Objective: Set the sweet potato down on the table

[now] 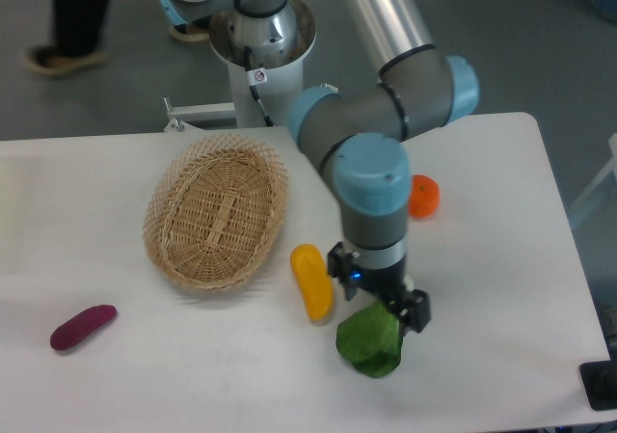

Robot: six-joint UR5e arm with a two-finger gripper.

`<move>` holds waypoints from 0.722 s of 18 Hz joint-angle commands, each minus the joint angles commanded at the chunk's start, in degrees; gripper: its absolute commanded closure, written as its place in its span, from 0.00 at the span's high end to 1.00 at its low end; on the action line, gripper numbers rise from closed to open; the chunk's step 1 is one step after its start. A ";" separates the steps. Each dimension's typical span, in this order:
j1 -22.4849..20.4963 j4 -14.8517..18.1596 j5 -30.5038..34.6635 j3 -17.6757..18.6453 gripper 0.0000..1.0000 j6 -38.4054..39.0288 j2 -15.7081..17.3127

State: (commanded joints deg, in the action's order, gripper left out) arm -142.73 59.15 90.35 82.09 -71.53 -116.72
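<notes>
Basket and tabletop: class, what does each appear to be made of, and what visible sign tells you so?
The basket looks like woven wicker or a similar plant fibre: tan, matte strands cross in an open weave, with a frayed rim. The tabletop seems to be a smooth white laminate or plastic, matte, with rounded corners; the pictures cannot settle which.

No text, label or number is legible on anything here.
</notes>
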 joint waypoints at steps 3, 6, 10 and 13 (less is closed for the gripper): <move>-1.67 0.27 0.09 0.09 1.00 -2.81 -0.08; -3.17 0.53 0.09 0.61 1.00 -5.71 0.00; -3.79 0.44 0.44 1.14 1.00 -7.39 -0.17; -4.14 0.27 0.44 1.58 1.00 -7.39 -0.08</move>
State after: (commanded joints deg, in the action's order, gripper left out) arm -146.86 59.42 90.79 83.67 -78.93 -116.81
